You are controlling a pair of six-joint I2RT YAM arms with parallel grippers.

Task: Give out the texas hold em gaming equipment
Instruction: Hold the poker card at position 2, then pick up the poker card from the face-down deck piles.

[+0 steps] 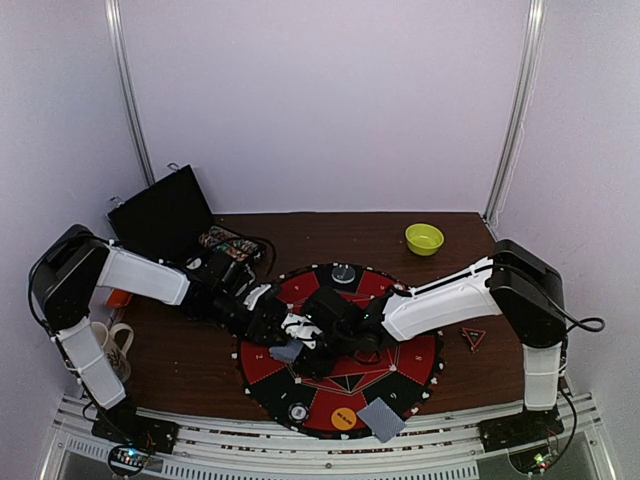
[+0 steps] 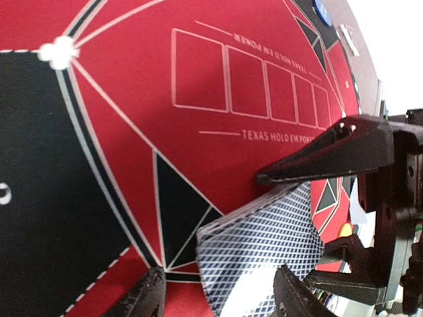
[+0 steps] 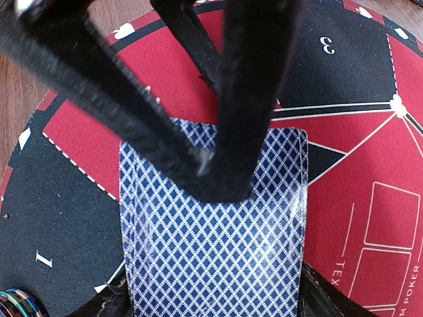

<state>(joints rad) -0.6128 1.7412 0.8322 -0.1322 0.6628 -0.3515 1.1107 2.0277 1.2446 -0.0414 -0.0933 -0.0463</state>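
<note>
A deck of blue-diamond-backed cards (image 3: 215, 257) hangs just above the red-and-black mat (image 1: 405, 365) near its centre, also seen as a grey-blue deck (image 1: 287, 351). My right gripper (image 3: 213, 298) is shut on the deck, its fingers pressed against both long edges. My left gripper (image 2: 218, 274) straddles the same deck (image 2: 258, 244) with its jaws open, one finger (image 2: 147, 296) clear of the card edge. A lone card (image 1: 381, 419) and an orange button (image 1: 343, 418) lie at the mat's near rim, with a small chip stack (image 1: 298, 410) beside them.
An open black case (image 1: 160, 215) with chips (image 1: 224, 243) stands at the back left. A lime-green bowl (image 1: 424, 238) sits at the back right, a mug (image 1: 110, 345) at the left, and a small red triangle piece (image 1: 472, 338) right of the mat.
</note>
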